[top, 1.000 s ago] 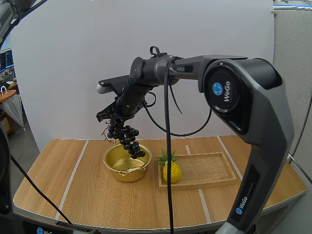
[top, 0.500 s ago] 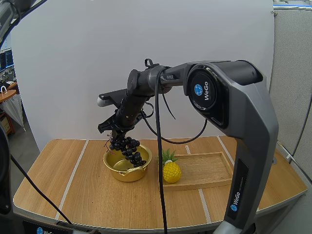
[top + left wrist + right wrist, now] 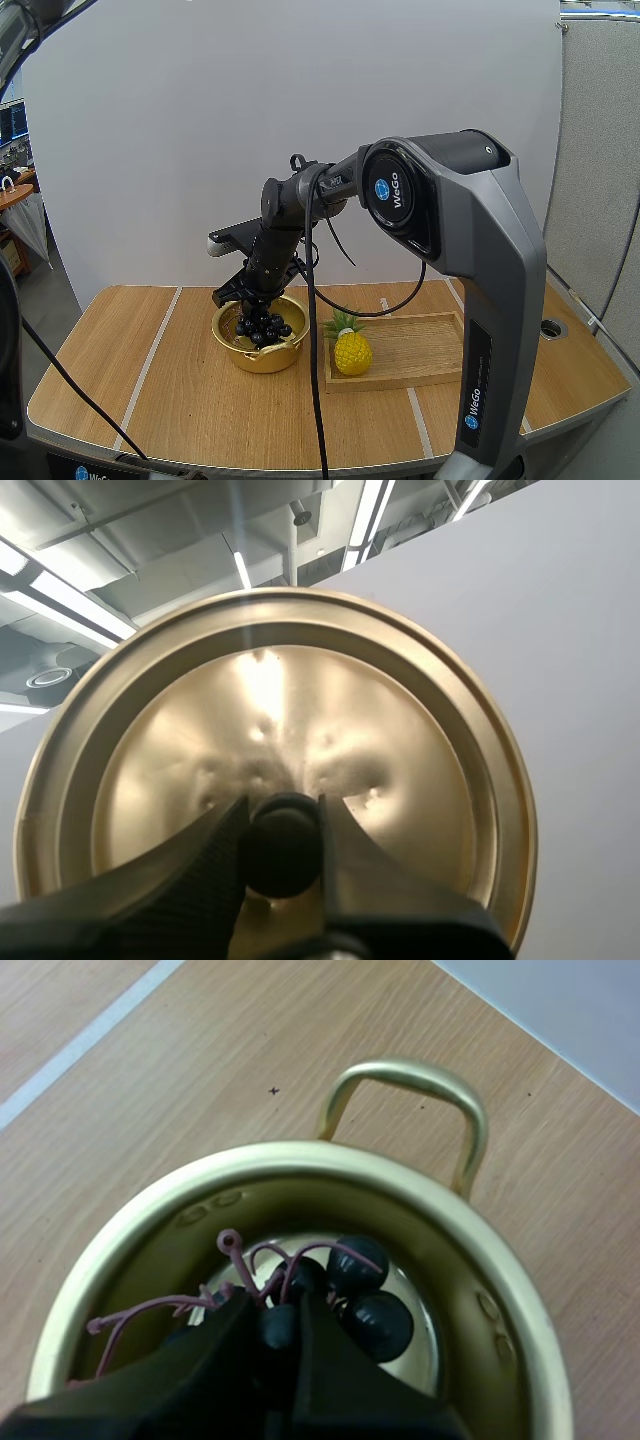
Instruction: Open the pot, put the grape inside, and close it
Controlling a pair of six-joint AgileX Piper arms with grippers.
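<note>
The right gripper (image 3: pixel 243 300) is holding the bunch of grapes (image 3: pixel 262 326) down inside the gold pot (image 3: pixel 250 358), which is sitting on the table (image 3: pixel 150 385) just beside a wooden tray (image 3: pixel 420 345) with a pineapple (image 3: pixel 351 352) in it

You're working in a robotics lab, laid out as a test cell. The bench (image 3: pixel 200 400) is a wooden top marked off with white tape lines (image 3: pixel 150 365), and a plain white screen (image 3: pixel 150 130) stands behind it. An office-style grey partition panel (image 3: pixel 600 140) closes the right side. The things on the bench are staged props: a gold pot (image 3: pixel 265 358) and a toy pineapple (image 3: pixel 352 353) in a wooden tray (image 3: pixel 420 345). The big grey arm (image 3: pixel 480 250) carries a maker's logo.
</note>
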